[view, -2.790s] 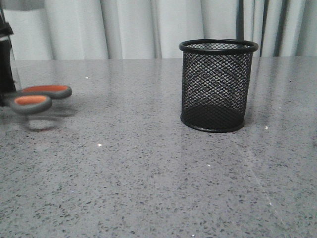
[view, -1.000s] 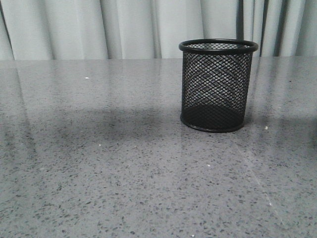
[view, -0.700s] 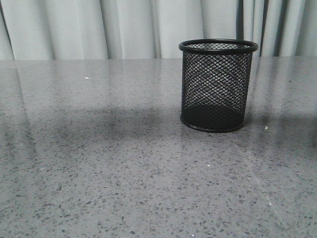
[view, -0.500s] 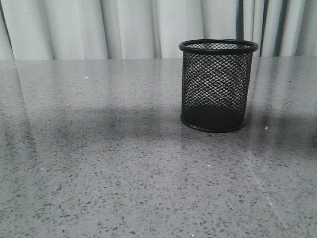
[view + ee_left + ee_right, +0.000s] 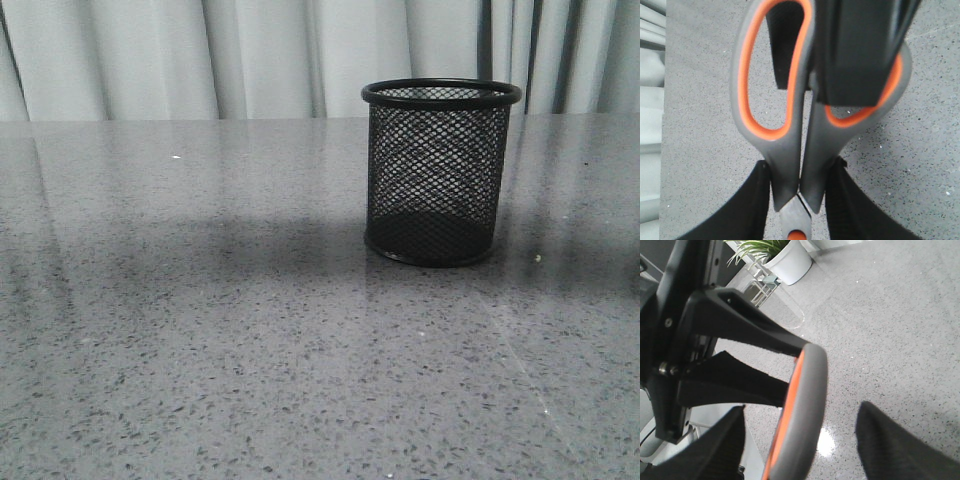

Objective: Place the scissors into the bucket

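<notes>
The bucket [image 5: 440,170], a black wire-mesh cup, stands upright on the table at the middle right of the front view. Neither gripper nor the scissors show in that view. In the left wrist view my left gripper [image 5: 800,200] is shut on the scissors [image 5: 790,150] just above the orange pivot dot, with the grey and orange handle loops pointing away. In the right wrist view my right gripper [image 5: 805,450] is open, one finger on each side of a scissors handle loop [image 5: 802,405] without touching it. One of its black fingers [image 5: 855,50] covers the right loop.
The grey speckled table [image 5: 200,350] runs back to a pale curtain [image 5: 250,60]. Beyond the table edge in the right wrist view stand a white pot with a green plant [image 5: 787,260] and a metal frame [image 5: 762,290].
2.8 s ago the scissors hung low at the left edge of the front view. They have left that view since. The bucket has not moved and the shadow on the table has shifted slightly.
</notes>
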Controlling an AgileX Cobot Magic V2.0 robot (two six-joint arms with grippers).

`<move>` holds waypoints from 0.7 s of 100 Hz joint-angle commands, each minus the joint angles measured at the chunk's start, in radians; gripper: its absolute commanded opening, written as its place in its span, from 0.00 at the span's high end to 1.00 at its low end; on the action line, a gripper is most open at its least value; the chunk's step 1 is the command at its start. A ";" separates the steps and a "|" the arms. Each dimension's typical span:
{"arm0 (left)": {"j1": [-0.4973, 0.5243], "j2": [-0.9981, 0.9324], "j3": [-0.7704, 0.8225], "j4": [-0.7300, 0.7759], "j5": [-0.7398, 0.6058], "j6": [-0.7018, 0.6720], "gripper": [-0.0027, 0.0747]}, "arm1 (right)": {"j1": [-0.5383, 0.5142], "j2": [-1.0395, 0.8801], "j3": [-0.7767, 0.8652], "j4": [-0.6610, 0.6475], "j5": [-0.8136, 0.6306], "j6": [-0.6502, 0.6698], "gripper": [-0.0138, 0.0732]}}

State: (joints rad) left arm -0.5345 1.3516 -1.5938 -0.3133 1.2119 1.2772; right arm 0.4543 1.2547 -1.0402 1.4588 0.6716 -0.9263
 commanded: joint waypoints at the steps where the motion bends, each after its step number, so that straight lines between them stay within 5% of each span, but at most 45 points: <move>1: -0.008 -0.032 -0.034 -0.029 -0.053 -0.011 0.95 | 0.000 -0.011 -0.036 0.052 0.006 -0.016 0.48; 35: -0.008 -0.032 -0.034 -0.031 -0.028 -0.011 0.92 | 0.000 -0.001 -0.039 0.053 -0.003 -0.023 0.88; 44: -0.008 -0.032 -0.034 -0.031 -0.006 -0.011 0.80 | 0.000 -0.001 -0.039 0.053 -0.011 -0.023 0.92; 59: -0.008 -0.032 -0.034 -0.031 -0.002 -0.011 0.42 | 0.000 -0.001 -0.039 0.053 -0.019 -0.023 0.92; 70: -0.008 -0.033 -0.034 -0.031 -0.002 -0.015 0.35 | 0.000 -0.001 -0.039 0.052 -0.021 -0.023 0.92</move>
State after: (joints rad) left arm -0.5345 1.3516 -1.5945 -0.3052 1.2414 1.2772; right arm 0.4543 1.2755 -1.0440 1.4638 0.6608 -0.9317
